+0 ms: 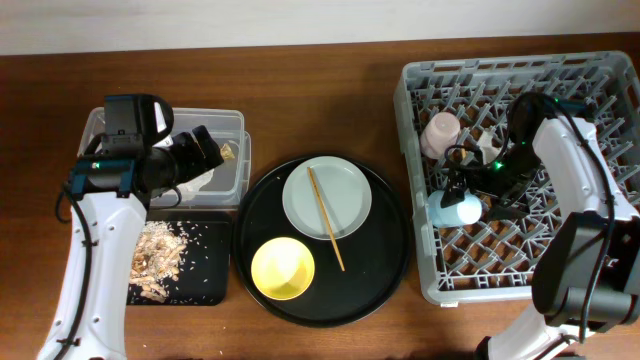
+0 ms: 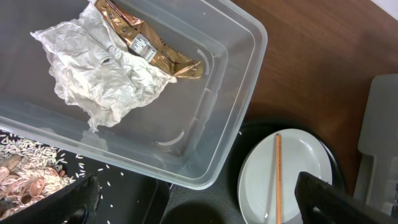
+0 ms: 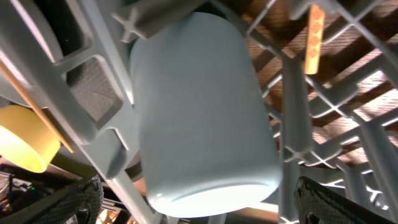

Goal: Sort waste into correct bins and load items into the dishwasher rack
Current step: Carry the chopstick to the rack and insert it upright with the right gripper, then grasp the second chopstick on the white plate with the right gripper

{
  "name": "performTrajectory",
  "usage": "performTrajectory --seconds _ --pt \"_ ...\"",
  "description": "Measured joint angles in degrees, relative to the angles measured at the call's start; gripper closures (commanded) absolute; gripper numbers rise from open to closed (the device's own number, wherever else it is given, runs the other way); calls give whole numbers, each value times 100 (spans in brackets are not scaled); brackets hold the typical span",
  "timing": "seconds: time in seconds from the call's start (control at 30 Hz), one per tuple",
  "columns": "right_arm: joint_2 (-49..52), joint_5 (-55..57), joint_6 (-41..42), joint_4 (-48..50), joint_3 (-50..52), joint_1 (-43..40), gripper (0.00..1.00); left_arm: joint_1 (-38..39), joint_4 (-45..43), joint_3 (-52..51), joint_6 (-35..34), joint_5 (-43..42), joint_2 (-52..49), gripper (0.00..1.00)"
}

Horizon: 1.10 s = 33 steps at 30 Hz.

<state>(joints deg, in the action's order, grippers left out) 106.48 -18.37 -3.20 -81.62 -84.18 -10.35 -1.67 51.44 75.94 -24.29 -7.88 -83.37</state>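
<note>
The crumpled white tissue [image 2: 102, 65] and the gold-brown wrapper [image 2: 152, 46] lie in the clear box [image 2: 236, 81], and my left gripper [image 2: 199, 208] hangs open and empty above its near corner. In the overhead view the left gripper [image 1: 205, 150] is over the clear box [image 1: 236, 130]. Beige food scraps [image 1: 160, 255] lie in the shallow black tray [image 1: 205, 270]. My right gripper [image 1: 480, 195] is open inside the grey rack [image 1: 420, 250], its fingers on either side of the light-blue cup [image 1: 455, 208] [image 3: 199, 112] without gripping it. The pink cup [image 1: 440, 133] stands in the rack.
A large round black tray [image 1: 390, 270] holds the white plate [image 1: 327, 195] with a chopstick across it and the yellow bowl [image 1: 283, 268]. The plate [image 2: 311, 162] and a chopstick [image 2: 277, 177] also show in the left wrist view. The table is brown wood.
</note>
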Motion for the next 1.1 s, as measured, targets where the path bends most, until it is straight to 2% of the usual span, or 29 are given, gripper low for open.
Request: performTrajectory --seconds 0.17,0.33,0.47,0.53,0.63,0.8,0.83,0.87,0.9,0.93,1.1 --pt "7 -494 -24 -184 -92 0 1 -2 2 0 0 0 0 1" --pt "17 -627 -33 -520 -1362 0 1 -2 2 0 0 0 0 1" --pt "20 -846 -238 -776 -1786 50 0 0 4 0 0 0 0 1" --pt "20 -1097 -573 -863 -1794 367 4 0 2 0 0 0 0 1" --pt "20 -1198 -542 -540 -1794 1631 3 0 2 0 0 0 0 1" --pt "20 125 846 651 -1716 3648 0 0 4 0 0 0 0 1" --pt "15 227 944 866 -1646 3851 23 0 2 0 0 0 0 1" --pt "7 354 1056 1196 -1530 4061 51 0 4 0 0 -2 0 1" --pt "11 463 1141 1421 -1340 4380 59 0 2 0 0 0 0 1" --pt "9 557 1182 1602 -1191 4572 65 0 0 0 0 0 0 1" --pt "52 1064 1349 3119 -35 4854 67 0 0 0 0 0 0 1"
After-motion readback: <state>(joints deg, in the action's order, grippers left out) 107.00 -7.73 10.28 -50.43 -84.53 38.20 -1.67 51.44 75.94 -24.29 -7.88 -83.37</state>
